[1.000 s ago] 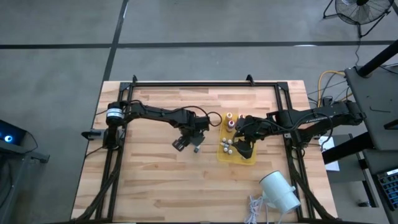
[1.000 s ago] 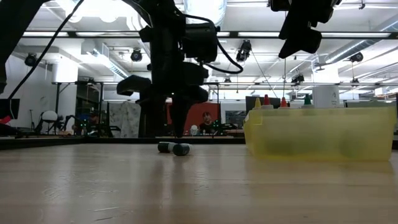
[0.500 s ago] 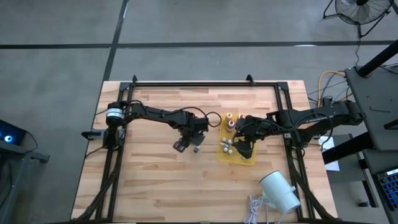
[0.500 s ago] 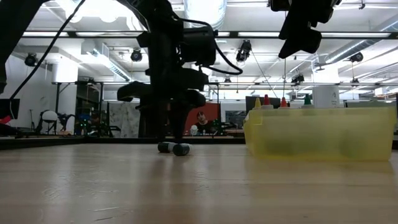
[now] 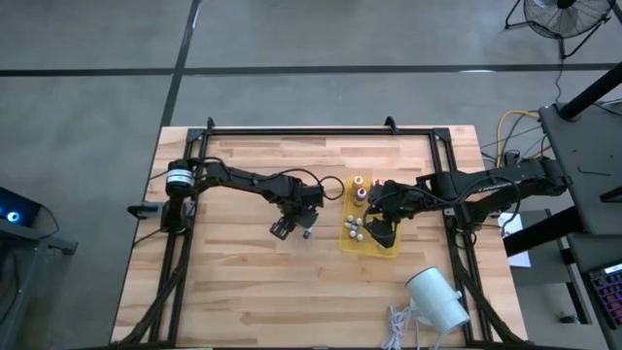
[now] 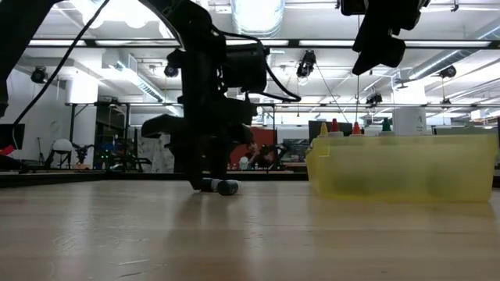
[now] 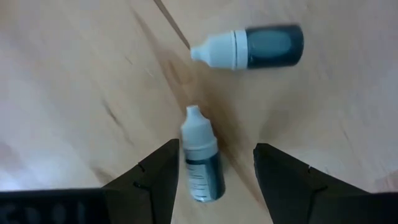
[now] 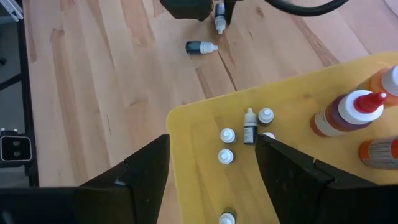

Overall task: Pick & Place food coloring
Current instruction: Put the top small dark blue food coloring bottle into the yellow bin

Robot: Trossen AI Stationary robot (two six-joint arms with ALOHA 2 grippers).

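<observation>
Food coloring lies right under me: one small vial (image 7: 201, 162) with a whitish cap and dark body rests on its side on the wooden table (image 5: 233, 282), between the spread fingers (image 7: 155, 180) of my left gripper (image 7: 214, 180), which hangs low over it, open and holding nothing. A second vial (image 7: 249, 48) like it lies on its side just beyond, apart from the first. Farther across the table, my right gripper (image 8: 211, 180) hovers open and empty above the yellow tray (image 8: 292, 193). Inside that tray stand several tiny white-capped vials (image 8: 227, 135) and, toward its far end, the taller bottles: one with a red tip (image 8: 348, 109) and an orange one (image 8: 380, 152) beside it.
</observation>
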